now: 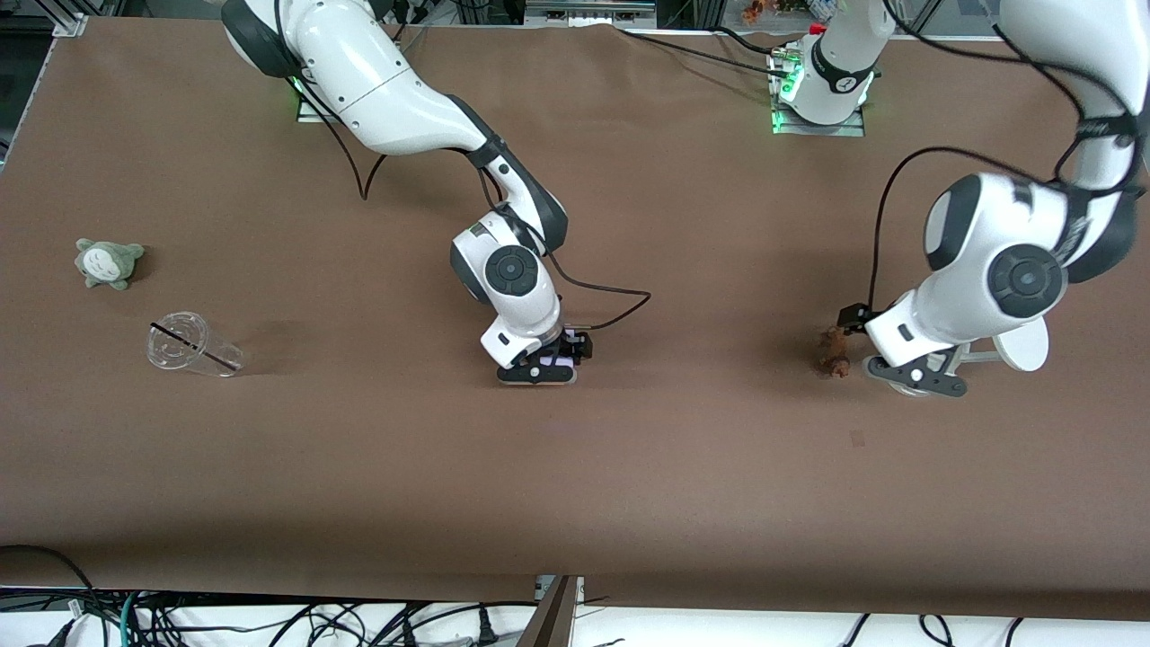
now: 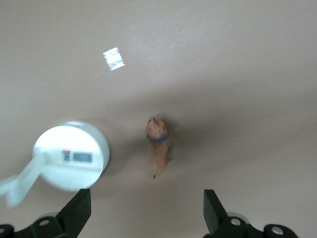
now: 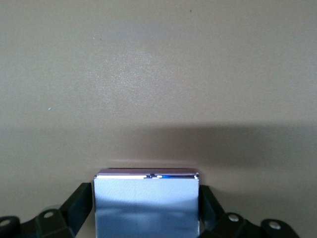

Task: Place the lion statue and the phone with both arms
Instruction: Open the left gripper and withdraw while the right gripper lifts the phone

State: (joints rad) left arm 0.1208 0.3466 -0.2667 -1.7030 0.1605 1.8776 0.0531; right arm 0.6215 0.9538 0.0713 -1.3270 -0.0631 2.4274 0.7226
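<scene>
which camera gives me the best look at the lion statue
The left wrist view: the lion statue lies whole on the table, unobstructed, ahead of the open left gripper. The front view shows it only as a small brown shape. The right wrist view doesn't show it.

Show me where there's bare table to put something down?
Bare brown cloth spans between the fallen clear plastic cup and the right tool closing on the flat lavender phone. It is crowded around the small orange-brown lion statue, white round stand and open left tool.
</scene>
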